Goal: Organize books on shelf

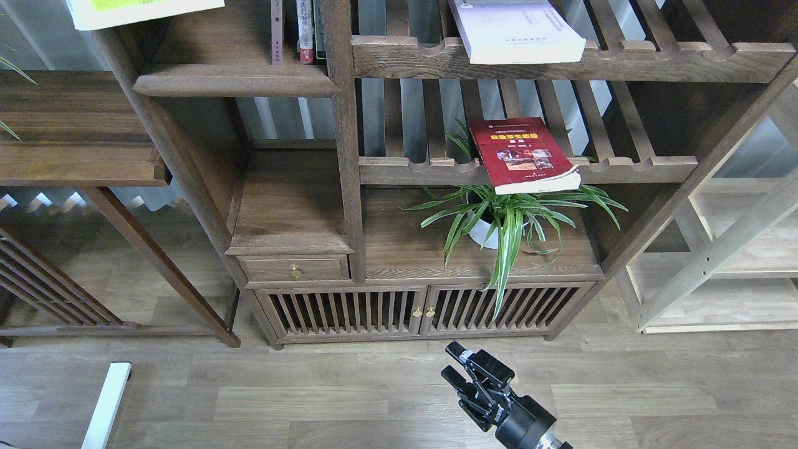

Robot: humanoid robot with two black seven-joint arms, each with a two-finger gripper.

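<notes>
Right gripper (457, 365) hangs spread and empty; far above it, red book (522, 153) overhangs its slatted rail, a clumsy nudge could tip it.

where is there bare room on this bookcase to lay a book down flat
The solid shelf is bare left of the upright books. The small ledge above the drawer is bare too. The board is free left of the potted plant. The slatted shelf has room beside the red book, which overhangs the plant.
</notes>
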